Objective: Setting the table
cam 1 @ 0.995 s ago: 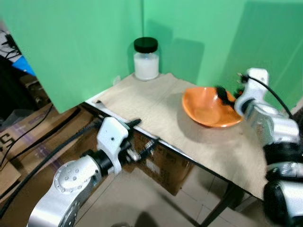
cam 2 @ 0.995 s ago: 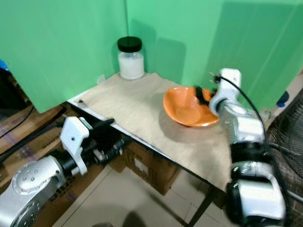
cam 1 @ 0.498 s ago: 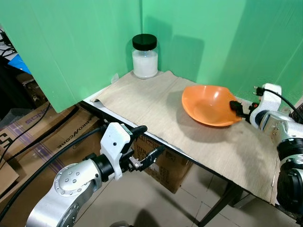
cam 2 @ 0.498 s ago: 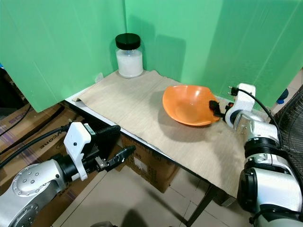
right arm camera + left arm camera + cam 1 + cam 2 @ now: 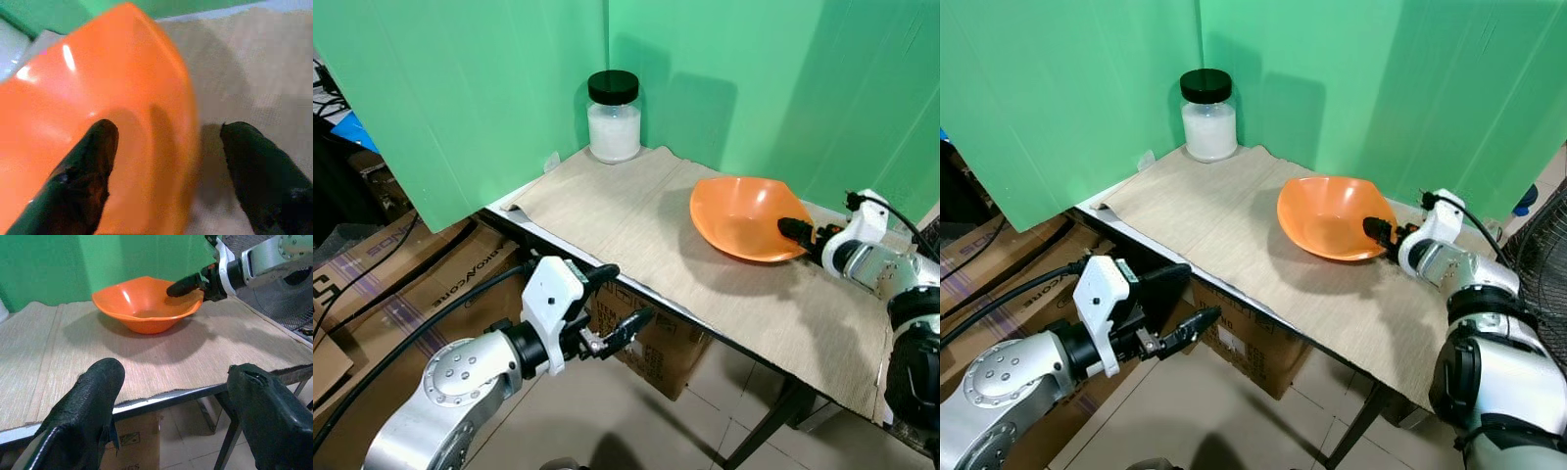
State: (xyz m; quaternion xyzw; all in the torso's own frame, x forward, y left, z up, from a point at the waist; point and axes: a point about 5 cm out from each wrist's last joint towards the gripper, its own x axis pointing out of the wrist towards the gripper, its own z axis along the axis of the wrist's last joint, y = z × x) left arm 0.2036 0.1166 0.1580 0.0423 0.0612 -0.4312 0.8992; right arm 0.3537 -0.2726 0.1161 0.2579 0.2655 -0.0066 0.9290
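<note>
Orange bowl (image 5: 742, 217) sits on the beige table mat (image 5: 636, 225), toward the right end of the table (image 5: 1234, 294) and well apart from the black-lidded jar of white powder (image 5: 614, 117) in the back corner by the green backdrop (image 5: 460, 88). Your right gripper (image 5: 166, 161) is at the bowl's near rim with its fingers spread, one over the inside wall and one outside on the mat side; they straddle the rim but are not clamped on it, so you hold nothing there. Your left gripper (image 5: 171, 396) is held above table height, just off the front edge, fingers parted and empty, with the cardboard box (image 5: 651, 338) well below it. Judging by this, one bowl is placed and the jar stands ready; no cutlery, cup or second dish is on the mat, so most of the setting looks undone.
</note>
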